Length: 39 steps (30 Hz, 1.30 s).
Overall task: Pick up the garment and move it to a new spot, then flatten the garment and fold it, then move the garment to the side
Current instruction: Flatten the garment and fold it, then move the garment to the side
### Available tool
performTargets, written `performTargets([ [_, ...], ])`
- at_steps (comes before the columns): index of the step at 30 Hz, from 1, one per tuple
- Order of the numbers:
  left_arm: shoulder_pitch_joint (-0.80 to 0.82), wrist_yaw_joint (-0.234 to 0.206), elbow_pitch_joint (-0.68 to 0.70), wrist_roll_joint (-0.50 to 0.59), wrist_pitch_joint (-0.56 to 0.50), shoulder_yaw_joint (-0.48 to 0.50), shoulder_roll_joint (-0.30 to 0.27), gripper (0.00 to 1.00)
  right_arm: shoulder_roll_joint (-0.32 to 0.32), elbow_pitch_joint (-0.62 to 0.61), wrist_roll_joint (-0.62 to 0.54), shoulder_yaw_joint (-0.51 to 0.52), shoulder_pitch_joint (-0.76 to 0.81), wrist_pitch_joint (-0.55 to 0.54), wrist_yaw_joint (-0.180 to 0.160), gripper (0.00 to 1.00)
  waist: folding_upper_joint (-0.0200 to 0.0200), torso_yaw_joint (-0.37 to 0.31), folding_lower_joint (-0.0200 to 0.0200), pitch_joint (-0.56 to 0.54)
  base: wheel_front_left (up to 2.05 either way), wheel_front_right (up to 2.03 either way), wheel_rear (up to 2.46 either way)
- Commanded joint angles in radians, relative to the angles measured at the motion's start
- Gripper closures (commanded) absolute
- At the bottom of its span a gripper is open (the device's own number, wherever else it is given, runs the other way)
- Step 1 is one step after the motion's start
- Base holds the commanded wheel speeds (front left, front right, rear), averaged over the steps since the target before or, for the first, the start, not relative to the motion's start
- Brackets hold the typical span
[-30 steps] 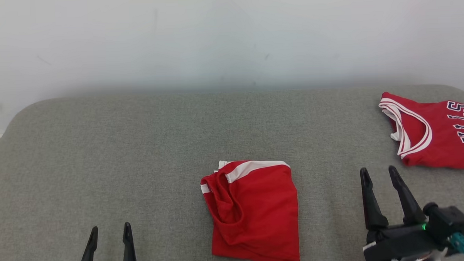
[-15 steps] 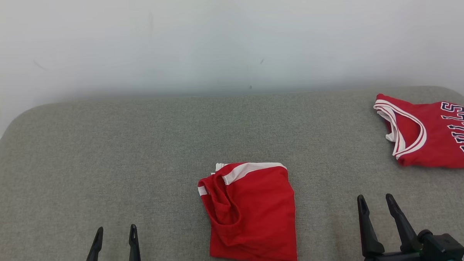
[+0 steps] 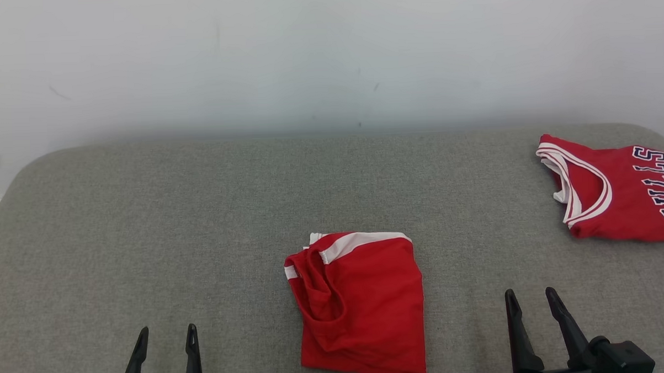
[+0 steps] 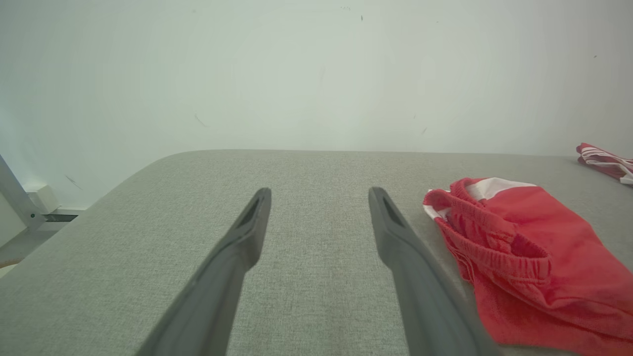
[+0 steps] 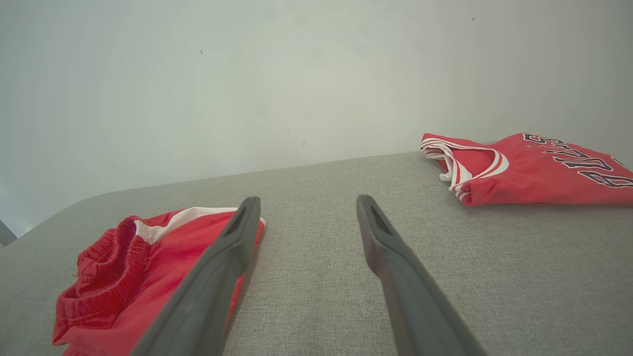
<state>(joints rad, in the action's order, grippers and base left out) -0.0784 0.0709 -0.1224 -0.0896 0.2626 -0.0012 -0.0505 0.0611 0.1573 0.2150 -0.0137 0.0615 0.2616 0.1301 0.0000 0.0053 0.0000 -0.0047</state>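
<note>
Red garment [image 3: 364, 307], folded: flat on grey counter [image 3: 200, 213], to the right of left gripper [image 3: 167, 328] and left of right gripper [image 3: 529, 291], touching neither. Both grippers spread, empty. Red jersey [image 3: 614, 199] beyond right gripper, to its right

Your right claw [image 3: 529, 292] has pulled back toward the bottom edge of the head view. A second ago its fingertips stood level with the lower edge of the red jersey [image 3: 614, 199]. Now they sit well below it, and most of the claw's black body has slipped out of the picture. Most of that retreat came in the first half second. Your left claw [image 3: 168, 328] has edged slightly to the right. The whole scene also slid a touch left and down early on, so the head camera itself moved.
</note>
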Motion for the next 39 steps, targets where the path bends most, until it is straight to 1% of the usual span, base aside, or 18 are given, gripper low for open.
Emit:
performTargets([
  [1, -0.004, 0.0, 0.002, 0.008, 0.003, -0.001, 0.0, 0.0, -0.005, 0.005, -0.01, -0.001, 0.003, 0.003, 0.001, 0.0, 0.0, 0.001, 0.0, 0.0, 0.0, 0.0, 0.0],
  [27, -0.003, 0.002, -0.001, 0.005, 0.003, 0.003, 0.0, 0.0, -0.01, 0.023, -0.011, -0.003, -0.011, 0.003, 0.001, 0.0, 0.0, -0.001, 0.0, 0.006, 0.0, 0.0, 0.0],
  [34, 0.004, 0.004, -0.005, -0.004, 0.003, -0.005, 0.0, 0.0, -0.01, 0.087, -0.014, -0.054, -0.079, 0.003, 0.001, 0.0, 0.0, 0.004, 0.0, 0.006, 0.0, 0.0, 0.0],
  [39, 0.017, 0.005, -0.008, -0.005, 0.003, -0.013, 0.0, 0.0, -0.012, 0.175, 0.003, -0.093, -0.191, 0.003, 0.001, 0.0, 0.0, 0.018, 0.0, 0.007, 0.0, 0.0, 0.0],
])
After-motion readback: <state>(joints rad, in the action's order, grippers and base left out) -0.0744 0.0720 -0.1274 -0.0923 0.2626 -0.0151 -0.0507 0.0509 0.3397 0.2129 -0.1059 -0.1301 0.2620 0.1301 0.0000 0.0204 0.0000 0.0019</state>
